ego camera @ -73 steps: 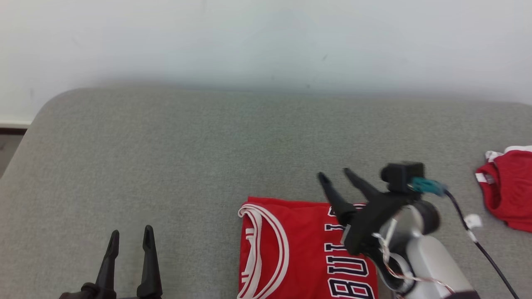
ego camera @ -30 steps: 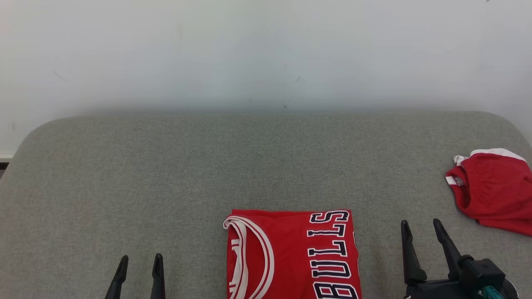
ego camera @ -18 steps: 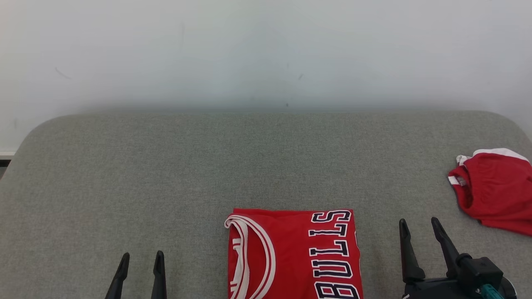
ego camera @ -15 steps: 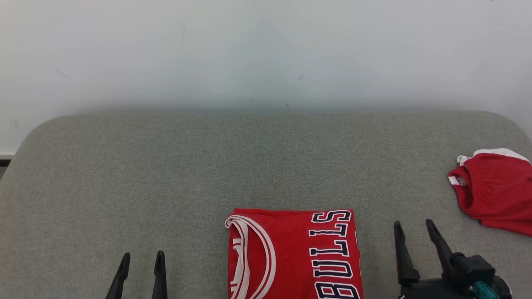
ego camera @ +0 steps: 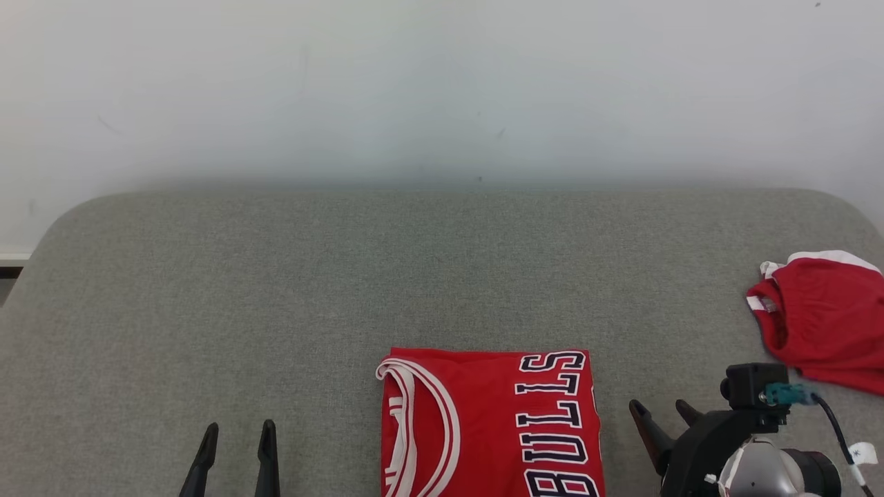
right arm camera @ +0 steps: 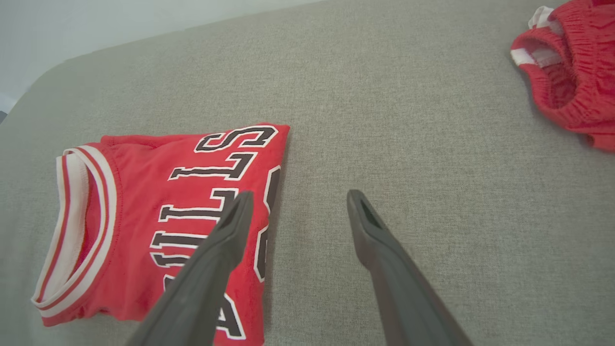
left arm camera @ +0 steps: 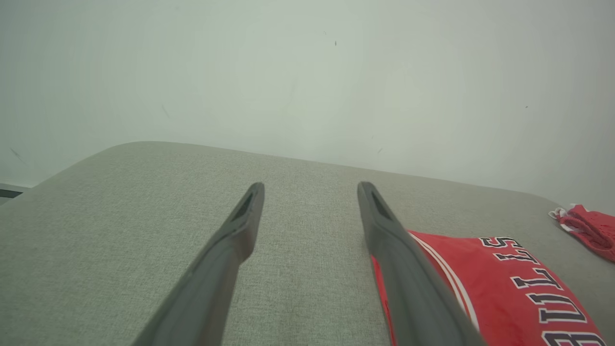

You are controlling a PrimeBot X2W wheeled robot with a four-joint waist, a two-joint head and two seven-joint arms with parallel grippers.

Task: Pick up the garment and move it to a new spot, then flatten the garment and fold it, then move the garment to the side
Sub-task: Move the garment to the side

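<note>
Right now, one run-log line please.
jersey: folded, flat on grey cushion | left gripper: open, empty | right gripper: open, empty, beside jersey

Am viewing through head camera from above, facing forward and down over grey cushion (ego camera: 276, 290) toward white wall (ego camera: 442, 83), at middle range. Am riding left wrist camera low and close, looking along open left pincer (left arm camera: 310, 187) across cushion to wall. Am looking down steeper through right wrist camera, along open right pincer (right arm camera: 299, 194). All three are sharing folded red jersey (ego camera: 483, 414) and red shorts (ego camera: 829, 324).
</note>
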